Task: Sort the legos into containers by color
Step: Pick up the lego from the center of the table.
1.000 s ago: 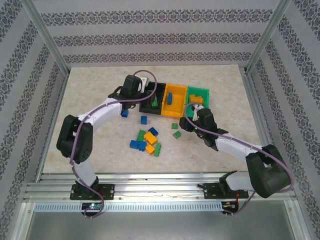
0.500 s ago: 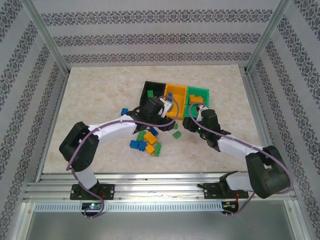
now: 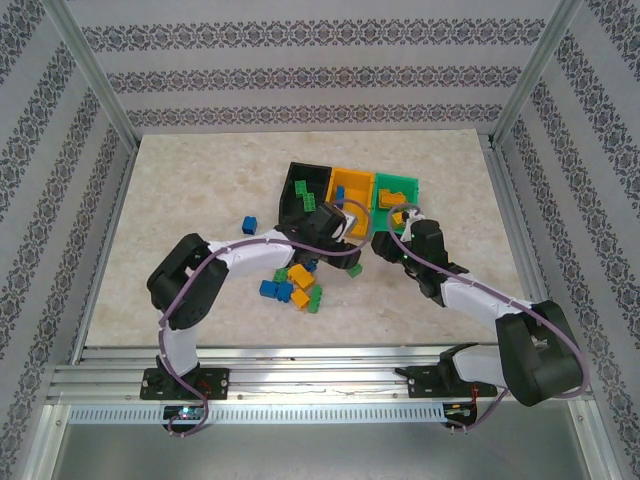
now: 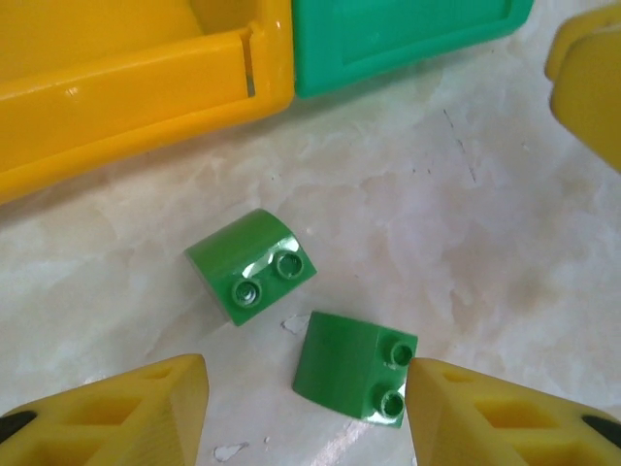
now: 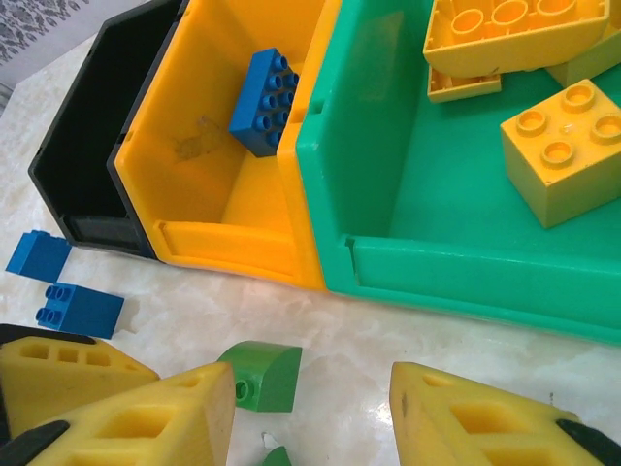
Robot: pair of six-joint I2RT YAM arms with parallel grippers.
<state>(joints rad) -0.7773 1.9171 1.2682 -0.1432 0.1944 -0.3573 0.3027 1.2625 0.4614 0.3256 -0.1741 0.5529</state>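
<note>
Your left fingers (image 4: 116, 413) stand apart, holding nothing, over 2 green legos (image 4: 250, 267) lying on the worktop (image 4: 437, 223) just near of the orange-yellow bin (image 4: 126, 97). Your right fingers (image 5: 146, 417), also apart and empty, hover near the green bin (image 5: 466, 272).

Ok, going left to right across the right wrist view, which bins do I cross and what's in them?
black bin → yellow bin, with a blue brick inside → green bin, with yellow bricks inside
</note>
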